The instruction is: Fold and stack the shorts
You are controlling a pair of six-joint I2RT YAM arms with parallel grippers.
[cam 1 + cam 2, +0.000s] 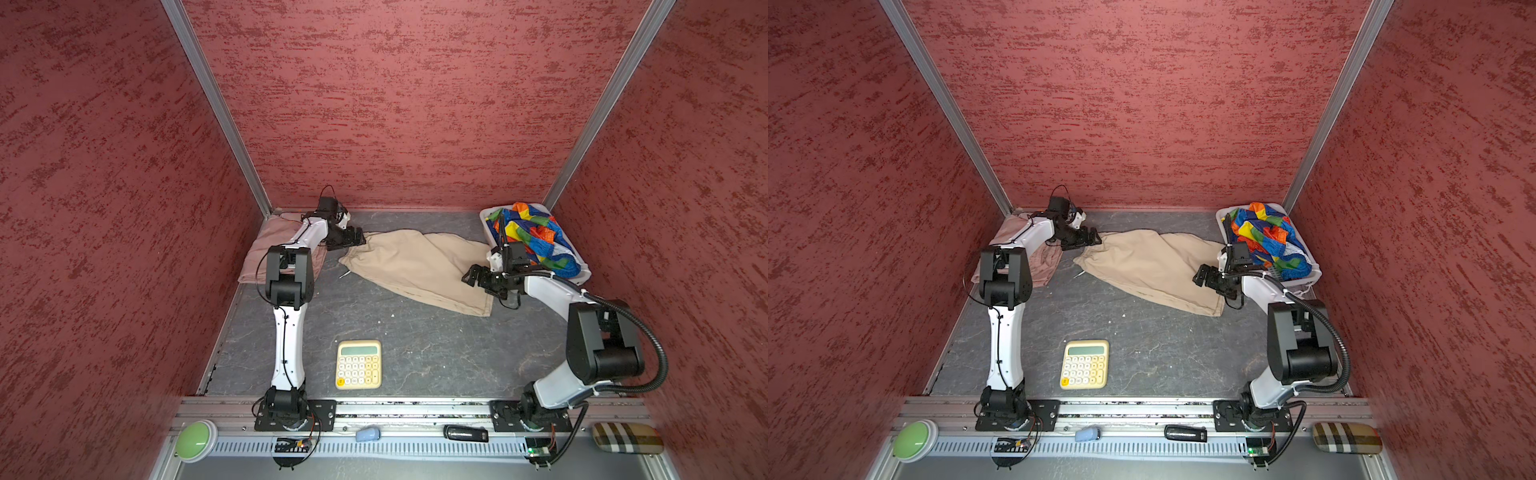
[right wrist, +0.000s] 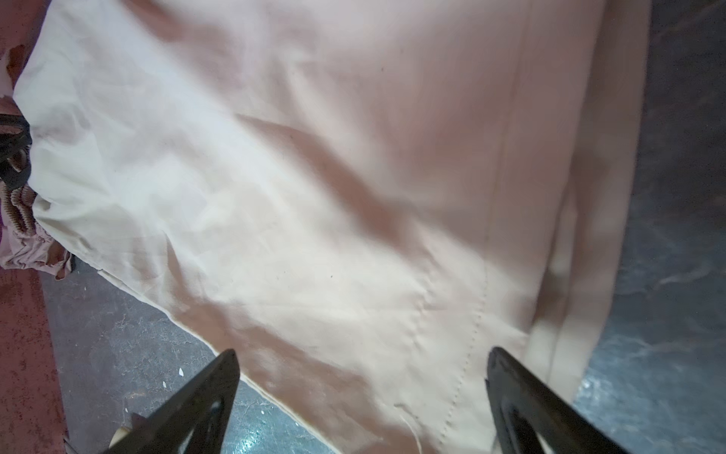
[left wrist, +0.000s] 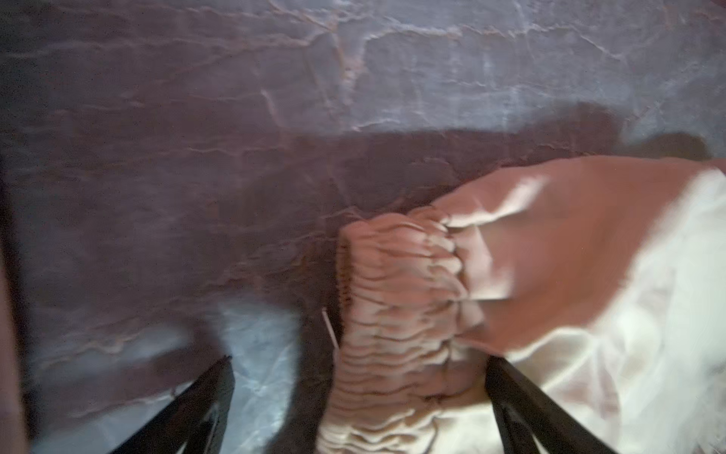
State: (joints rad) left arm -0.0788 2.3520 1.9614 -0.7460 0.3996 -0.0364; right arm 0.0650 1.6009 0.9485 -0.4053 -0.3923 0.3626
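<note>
Plainly, both pincers stand wide apart and neither is clamped on anything. The left pincer (image 1: 356, 240) hangs at the upper left end of the beige shorts (image 1: 415, 266), which lie spread on the dark surface (image 1: 415, 345) across the middle of both top views. In the left wrist view the left pincer (image 3: 359, 361) has the gathered waistband (image 3: 400, 298) between its black fingers (image 3: 212, 393); whether they touch the cloth I cannot tell. The right pincer (image 1: 473, 277) sits over the lower right end of the same shorts, and in the right wrist view its (image 2: 362, 353) fingers straddle flat fabric near a stitched seam, with the hem edge running beside one of them.

The pink shorts (image 1: 259, 253) lie at the left of the surface, partly under the left arm. The rainbow shorts (image 1: 536, 232) are heaped in the white basket (image 1: 484, 218) at the upper right. A yellow calculator (image 1: 358, 364) rests low in the middle, well apart from the cloth.
</note>
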